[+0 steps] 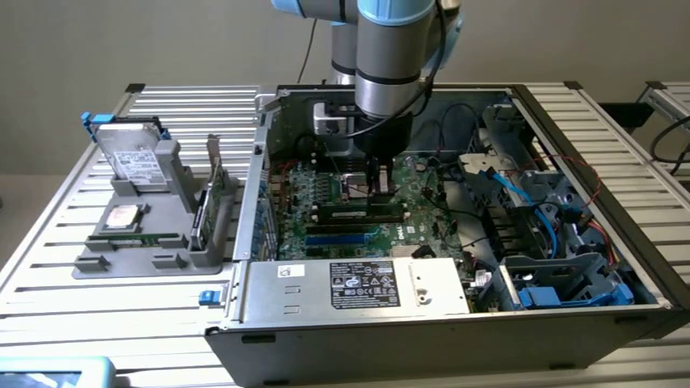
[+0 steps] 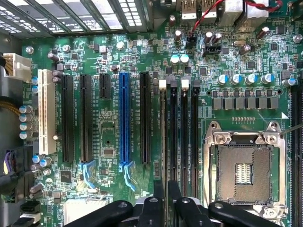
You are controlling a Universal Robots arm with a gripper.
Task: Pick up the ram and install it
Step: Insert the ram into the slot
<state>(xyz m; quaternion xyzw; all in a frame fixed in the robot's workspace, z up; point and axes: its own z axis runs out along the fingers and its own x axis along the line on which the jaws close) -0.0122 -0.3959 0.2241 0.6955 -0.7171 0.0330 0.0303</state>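
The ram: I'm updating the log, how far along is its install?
Done: the ram stands edge-on in a memory slot. In hand: the tool sits over its top edge. Left: the tool clear of it; whether it is fully latched cannot be told.

— What's on your desk [image 1: 65, 317]?
— You've an open computer case [image 1: 431, 343], and a grey holder [image 1: 119, 263] beside it at the exterior view's left, a silver hard drive [image 1: 135, 162] standing in it.
— Inside?
— Your motherboard [image 2: 109, 137]: one blue slot [image 2: 124, 118], a CPU socket [image 2: 244, 168].
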